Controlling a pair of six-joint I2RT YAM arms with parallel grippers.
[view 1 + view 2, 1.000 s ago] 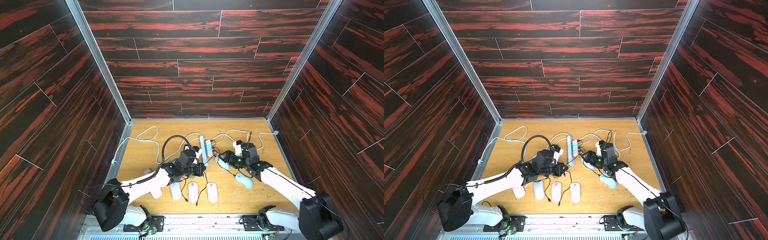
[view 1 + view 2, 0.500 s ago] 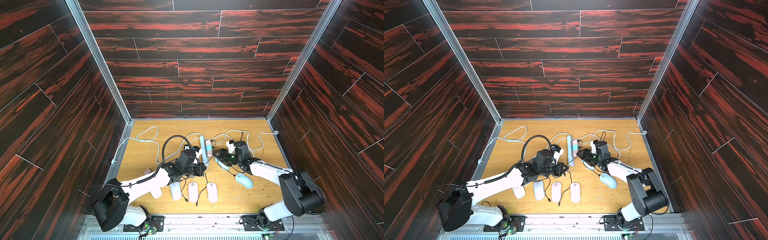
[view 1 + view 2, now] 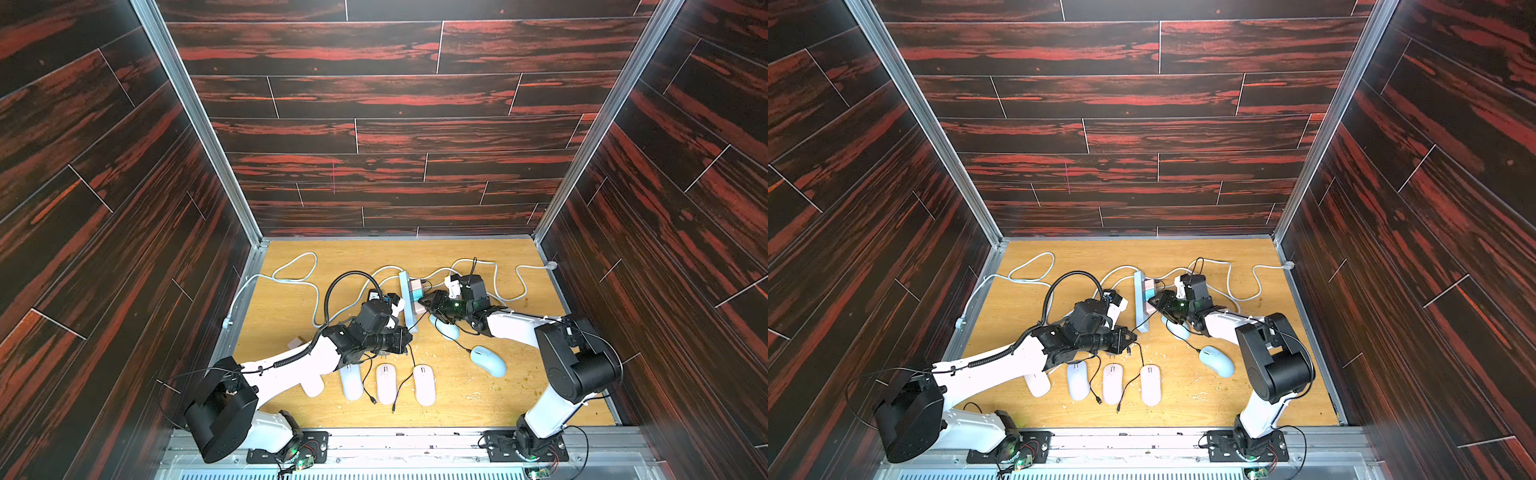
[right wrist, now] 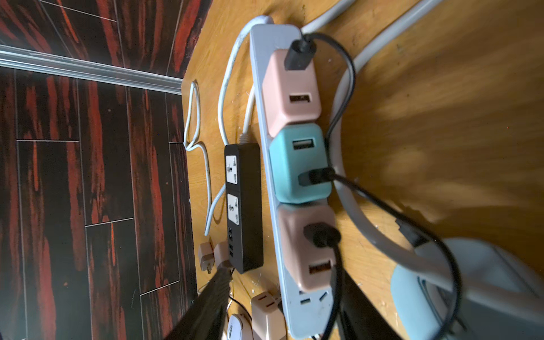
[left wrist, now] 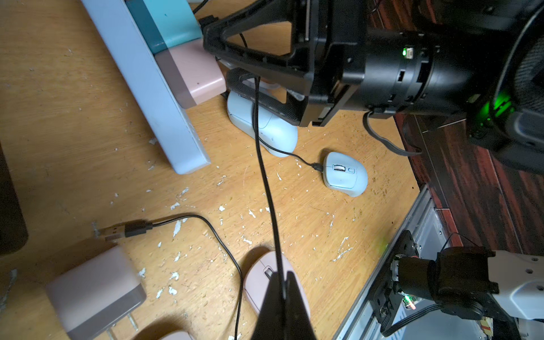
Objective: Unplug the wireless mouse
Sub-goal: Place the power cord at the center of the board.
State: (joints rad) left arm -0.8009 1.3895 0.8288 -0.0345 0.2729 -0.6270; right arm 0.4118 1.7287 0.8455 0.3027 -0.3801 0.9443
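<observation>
Just ahead of the right claw (image 4: pixel 284 276), jaws apart, sits a pink charger (image 4: pixel 306 259), USB plug (image 4: pixel 321 235) facing it; left claw (image 5: pixel 283 282), farther off, clamps a black cable (image 5: pixel 265 176).

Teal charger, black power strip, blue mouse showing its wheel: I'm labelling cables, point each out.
Teal charger (image 4: pixel 287 172): right wrist view, front face.
Black power strip (image 4: pixel 250 206): right wrist view, black casing.
Blue mouse (image 5: pixel 348 180): left wrist view, back behind wheel.
</observation>
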